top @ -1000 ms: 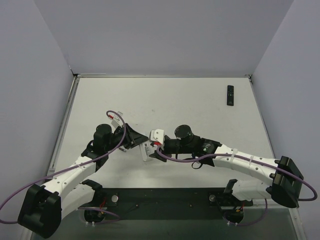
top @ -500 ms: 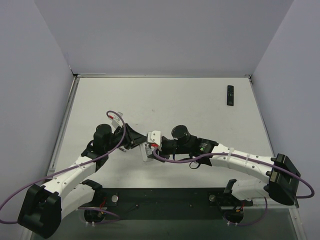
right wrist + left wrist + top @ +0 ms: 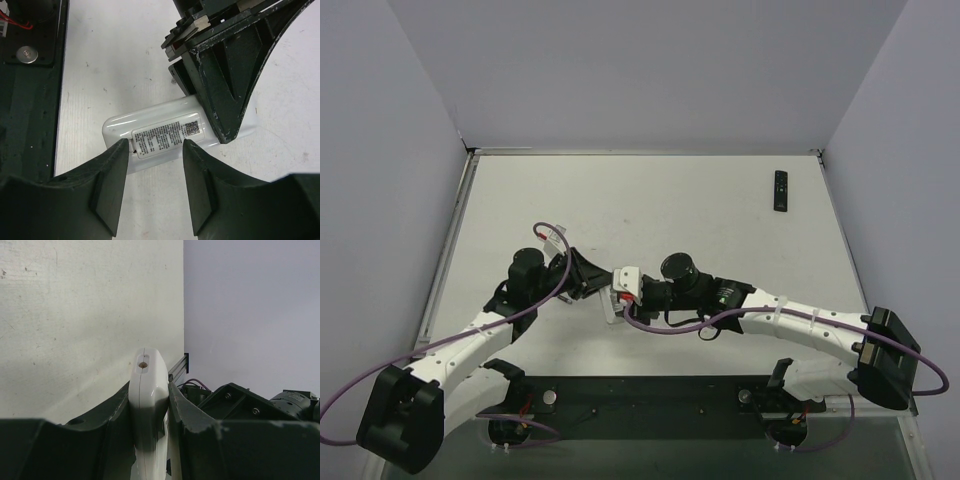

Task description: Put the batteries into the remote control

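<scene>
- In the left wrist view, only the rounded end of the white remote (image 3: 148, 390) is seen. The rest is cut off at the bottom edge and hidden between the dark fingers (image 3: 117, 407).
- From above, the remote is mostly covered by the two grippers. It is found near the middle of the table (image 3: 670, 200), toward the near edge.
- The remote is lifted off the table.
- The left gripper (image 3: 600, 285) is closed tight on the remote, with one finger pressed on each long side.
- The right gripper (image 3: 154, 150) is being closed, and nothing is gripped by it. Its fingers are placed on either side of the remote's free end. Whether they touch it cannot be told.
- Since a second ago, the right gripper has been moved left, closer over the remote, so more of the remote is covered now.
- The left gripper and the small black remote (image 3: 780, 190) at the far right have been kept in place.
- A white sticker (image 3: 167, 135) is seen on the remote, with tiny black print and a square code. The print is too small to be read.
</scene>
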### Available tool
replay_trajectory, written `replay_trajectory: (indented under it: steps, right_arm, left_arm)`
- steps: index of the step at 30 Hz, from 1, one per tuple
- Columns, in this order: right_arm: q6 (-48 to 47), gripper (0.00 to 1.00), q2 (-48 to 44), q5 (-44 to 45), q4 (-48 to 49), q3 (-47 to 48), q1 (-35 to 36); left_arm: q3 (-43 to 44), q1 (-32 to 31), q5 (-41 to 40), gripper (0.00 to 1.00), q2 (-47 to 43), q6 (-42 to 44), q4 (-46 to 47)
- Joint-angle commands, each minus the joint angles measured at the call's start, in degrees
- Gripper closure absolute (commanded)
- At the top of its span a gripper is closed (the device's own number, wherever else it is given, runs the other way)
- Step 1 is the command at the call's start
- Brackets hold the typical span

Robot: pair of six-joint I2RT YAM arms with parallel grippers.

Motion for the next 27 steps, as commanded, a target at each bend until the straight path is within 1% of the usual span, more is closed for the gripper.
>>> replay_trajectory:
  steps: [1,6,10,13,19,23,27]
  right_arm:
    - [-5.0,0.58,0.5,3.8,-1.3,1.0,1.8]
    - [-9.0,0.66,0.8,13.0,1.6,-0.5,5.0]
    - [-11.0,0.74,1.3,17.9,5.8,-2.1,5.9]
    - [-11.9,0.77,1.4,20.8,9.8,-3.5,6.1]
    - [-13.0,0.78,2.5,25.0,13.8,-4.4,5.9]
    - [-12.3,0.79,3.4,25.1,16.6,-5.0,5.7]
    - [-12.1,0.79,4.0,25.1,17.2,-5.2,5.2]
  left_arm:
    - [0.2,-0.3,2.4,1.00,0.3,-3.6,6.2]
    - [0.5,-0.9,2.9,1.00,0.6,-3.7,6.0]
    - [0.9,-1.8,3.4,1.00,1.1,-3.7,5.8]
    - [1.3,-2.5,4.0,1.00,1.8,-3.4,5.5]
    - [1.5,-4.2,4.9,1.00,4.6,-1.6,5.4]
    - [1.7,-5.7,5.9,1.00,7.2,0.0,5.7]
    - [3.0,-6.1,6.2,1.00,9.3,4.1,2.6]
